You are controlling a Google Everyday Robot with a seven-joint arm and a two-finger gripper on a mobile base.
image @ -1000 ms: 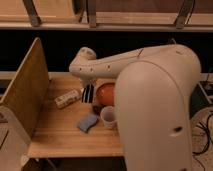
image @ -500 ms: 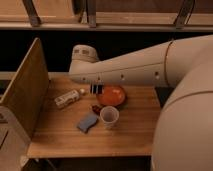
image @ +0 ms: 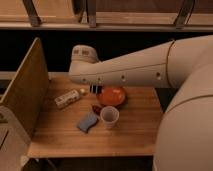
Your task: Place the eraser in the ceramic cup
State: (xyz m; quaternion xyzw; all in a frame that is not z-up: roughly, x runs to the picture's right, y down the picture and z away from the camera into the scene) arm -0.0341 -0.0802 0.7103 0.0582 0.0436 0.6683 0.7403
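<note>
Gripper itself is partly hidden from me, behind the pale arm [image: 130, 67] that reaches leftward above the table's [image: 132, 135] far edge. It is closed tight, and on what, if anything, I cannot tell. Nearest me, about mid-table, stands the ceramic cup [image: 109, 117], a blue pad [image: 87, 121] just beside it. Farther back, the gripper shows above the table, beside the orange bowl [image: 112, 96]. As I judge it, neither pick-up nor drop is done.

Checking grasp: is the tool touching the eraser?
Cannot tell. In the camera view the arm hides part of the tool; the rest shows just under the arm's edge, beside the orange bowl; no contact or gap visible.
</note>
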